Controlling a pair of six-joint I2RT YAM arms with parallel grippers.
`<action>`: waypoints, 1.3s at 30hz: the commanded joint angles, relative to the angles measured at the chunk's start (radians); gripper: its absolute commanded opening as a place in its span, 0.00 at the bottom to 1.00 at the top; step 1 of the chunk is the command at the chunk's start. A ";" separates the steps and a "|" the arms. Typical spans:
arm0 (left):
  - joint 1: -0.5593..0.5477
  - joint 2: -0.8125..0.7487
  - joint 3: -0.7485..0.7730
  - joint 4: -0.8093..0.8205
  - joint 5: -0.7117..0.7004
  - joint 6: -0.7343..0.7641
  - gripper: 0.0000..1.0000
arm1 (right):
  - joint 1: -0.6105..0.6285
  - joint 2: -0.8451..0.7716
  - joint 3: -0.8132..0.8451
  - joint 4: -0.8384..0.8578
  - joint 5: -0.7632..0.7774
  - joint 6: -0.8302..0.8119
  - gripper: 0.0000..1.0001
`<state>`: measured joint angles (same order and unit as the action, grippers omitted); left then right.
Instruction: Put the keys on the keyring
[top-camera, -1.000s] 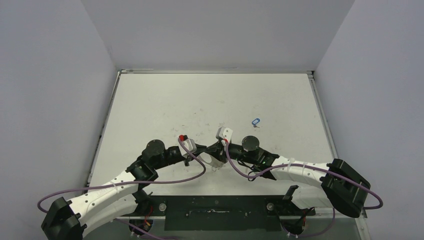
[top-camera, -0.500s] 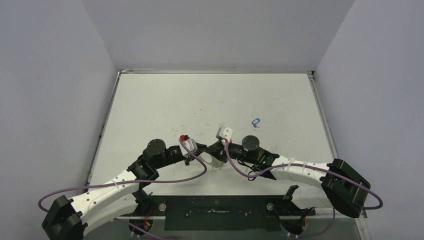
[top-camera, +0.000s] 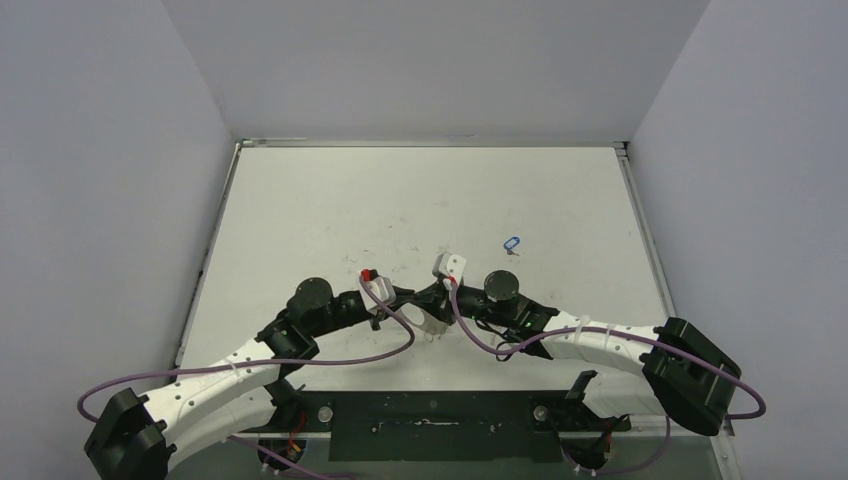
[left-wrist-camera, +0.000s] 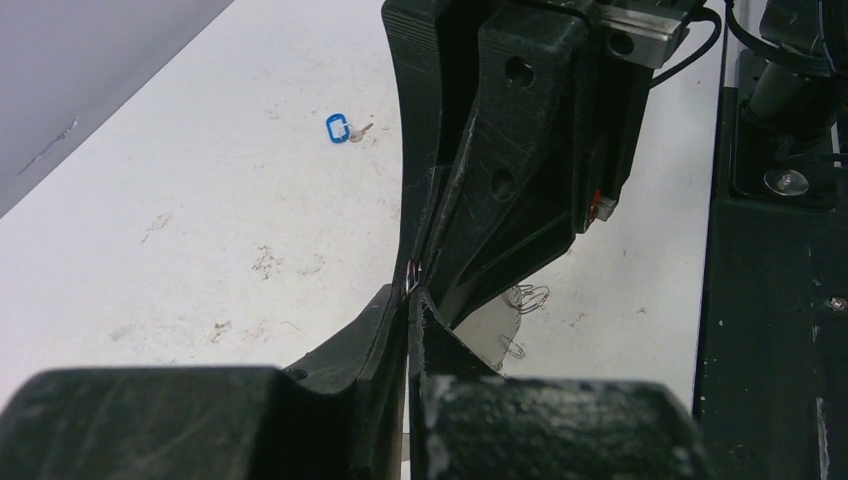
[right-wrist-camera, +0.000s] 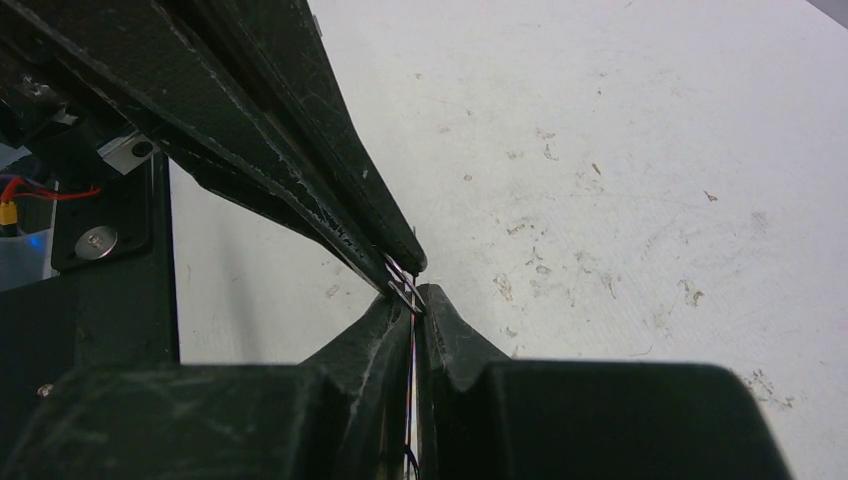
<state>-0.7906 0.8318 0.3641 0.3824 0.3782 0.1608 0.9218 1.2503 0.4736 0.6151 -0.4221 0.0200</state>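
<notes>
White tabletop (top-camera: 330, 200) bears a blue key (top-camera: 511, 243); our left fingers (left-wrist-camera: 372, 330) and right fingers (right-wrist-camera: 455, 335) meet tip to tip, pinched shut on wire (right-wrist-camera: 402, 277).

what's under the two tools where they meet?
The keyring lies on the table below them: a pale edge and two wire loops show. The right tool covers the rest. No dark-headed key is visible.
</notes>
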 joint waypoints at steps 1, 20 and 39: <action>-0.002 0.006 0.008 0.008 0.003 -0.006 0.00 | 0.003 -0.027 0.046 0.058 -0.038 0.000 0.00; 0.001 -0.193 -0.018 -0.156 -0.165 -0.065 0.00 | -0.120 -0.331 -0.048 -0.045 0.121 0.128 1.00; 0.001 -0.294 0.176 -0.622 -0.234 -0.018 0.00 | -0.253 -0.305 0.083 -0.820 0.490 0.465 0.90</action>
<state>-0.7906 0.5652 0.4572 -0.1387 0.1539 0.1104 0.6880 0.9604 0.5434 -0.0631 0.0170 0.3805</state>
